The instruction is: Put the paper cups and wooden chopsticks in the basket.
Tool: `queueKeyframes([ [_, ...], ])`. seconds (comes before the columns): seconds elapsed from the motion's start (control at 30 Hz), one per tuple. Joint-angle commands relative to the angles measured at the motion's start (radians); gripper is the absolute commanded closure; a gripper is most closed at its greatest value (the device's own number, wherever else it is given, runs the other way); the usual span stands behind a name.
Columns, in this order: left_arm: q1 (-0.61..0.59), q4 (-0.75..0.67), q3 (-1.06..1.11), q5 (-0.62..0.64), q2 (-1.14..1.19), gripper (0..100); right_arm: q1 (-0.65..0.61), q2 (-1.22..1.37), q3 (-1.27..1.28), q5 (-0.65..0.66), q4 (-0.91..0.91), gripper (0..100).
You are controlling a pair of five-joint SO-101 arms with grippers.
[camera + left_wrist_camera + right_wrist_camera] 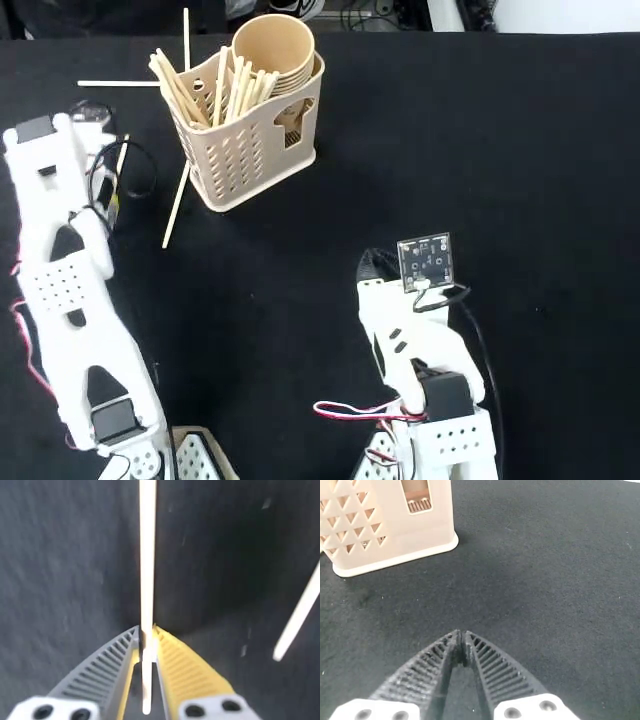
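The beige basket [255, 150] stands at the back left of the black table. It holds stacked paper cups [274, 48] and several wooden chopsticks [225, 90]. My left gripper [146, 634] is shut on one chopstick [147, 555], which runs straight out past the fingertips, low over the cloth. A short piece of that stick [122, 154] shows beside the left arm [60, 270]. A second chopstick [298, 614] lies nearby. My right gripper [462, 641] is shut on nothing, just above the cloth in front of the basket [395, 535].
Loose chopsticks lie on the cloth: one [118, 83] left of the basket, one [177, 205] slanting by its front corner, one [186, 35] behind it. The right arm [415, 350] sits at the front centre. Bare black cloth spreads to the right.
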Motion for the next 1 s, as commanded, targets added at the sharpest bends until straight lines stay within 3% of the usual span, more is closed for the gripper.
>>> queueKeyframes([
  [0.0, -0.053, 0.006, 0.364, 0.006, -0.255, 97, -0.011, -0.082, -0.002, 0.002, -0.015, 98.6],
  [0.13, -0.096, -0.107, 0.656, 0.005, -0.562, 97, -0.011, -0.082, -0.002, 0.002, -0.015, 98.6],
  [0.27, -0.12, -0.322, 0.98, 0.005, -0.891, 97, -0.011, -0.082, -0.002, 0.002, -0.015, 98.6],
  [0.53, -0.071, -0.701, 1.486, 0.015, -1.527, 97, -0.011, -0.082, -0.002, 0.002, -0.015, 98.6],
  [0.67, 0.007, -0.876, 1.636, 0.155, -1.804, 97, -0.011, -0.082, -0.002, 0.002, -0.015, 98.6],
  [0.83, 0.124, -1.307, 1.821, 0.382, -2.127, 97, -0.012, -0.082, -0.002, 0.002, -0.015, 98.6],
  [0.97, 0.245, -1.778, 1.979, 0.436, -2.277, 97, -0.012, -0.082, -0.002, 0.002, -0.015, 98.6],
])
